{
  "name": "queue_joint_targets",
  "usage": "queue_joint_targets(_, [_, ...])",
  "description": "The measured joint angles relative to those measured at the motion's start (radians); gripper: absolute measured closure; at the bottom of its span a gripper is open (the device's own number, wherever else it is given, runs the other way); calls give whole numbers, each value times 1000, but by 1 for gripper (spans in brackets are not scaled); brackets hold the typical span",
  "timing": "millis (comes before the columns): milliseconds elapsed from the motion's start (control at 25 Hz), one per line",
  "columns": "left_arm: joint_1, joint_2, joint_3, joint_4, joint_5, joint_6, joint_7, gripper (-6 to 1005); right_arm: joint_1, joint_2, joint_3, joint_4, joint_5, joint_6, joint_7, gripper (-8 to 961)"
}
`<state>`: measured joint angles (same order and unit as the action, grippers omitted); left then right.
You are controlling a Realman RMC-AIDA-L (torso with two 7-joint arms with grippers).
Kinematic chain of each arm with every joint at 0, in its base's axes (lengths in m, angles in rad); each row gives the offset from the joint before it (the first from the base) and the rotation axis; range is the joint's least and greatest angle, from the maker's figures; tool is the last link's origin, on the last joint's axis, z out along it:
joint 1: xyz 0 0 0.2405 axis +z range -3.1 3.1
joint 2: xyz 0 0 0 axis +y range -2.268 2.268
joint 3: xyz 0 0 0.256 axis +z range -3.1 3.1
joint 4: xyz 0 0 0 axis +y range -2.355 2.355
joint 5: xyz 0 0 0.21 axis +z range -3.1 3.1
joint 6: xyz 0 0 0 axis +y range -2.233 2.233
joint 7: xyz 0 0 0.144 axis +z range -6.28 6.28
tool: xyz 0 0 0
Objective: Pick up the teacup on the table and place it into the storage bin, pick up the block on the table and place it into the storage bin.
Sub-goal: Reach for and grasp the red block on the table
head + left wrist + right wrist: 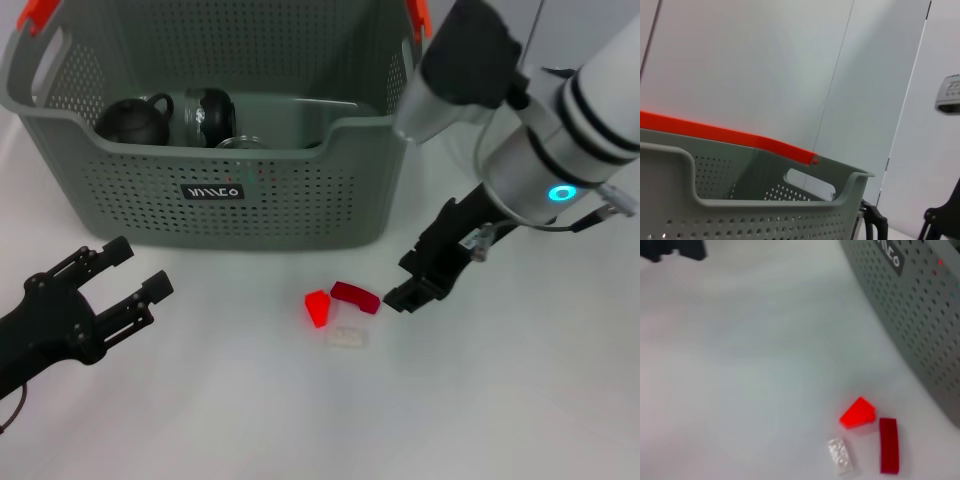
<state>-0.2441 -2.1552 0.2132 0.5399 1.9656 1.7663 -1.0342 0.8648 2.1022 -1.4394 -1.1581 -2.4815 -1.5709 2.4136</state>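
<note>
We see three blocks on the counter (500, 420) in front of the storage bin (230, 190): bright red block (317, 308), dark red block (355, 296) touching-close at its 2 o'clock, clear block (347, 338) at its 5 o'clock. Dark teapot (135, 120) lies in the bin. Right hand (412, 285) sits just beside the dark red block at 3 o'clock; finger spread: can't tell. Left hand (140, 268) is at 9 o'clock, well apart, fingers wide, holding nothing.

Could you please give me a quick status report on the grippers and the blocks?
Right gripper low beside dark red block, finger spread can't be told. Left gripper open, idle on the left. Three blocks on table before storage bin. Nothing in the way.
</note>
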Motion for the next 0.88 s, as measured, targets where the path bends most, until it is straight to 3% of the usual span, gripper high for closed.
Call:
queue_joint_targets(400, [2,0,0,0,-2,-10,0,248,3,6,-193,162,20,304,13,430])
queue_joint_targets(880, [-4,-5,7,0,1,-18,0,249,3,6,-285,298,83,490,-12,434])
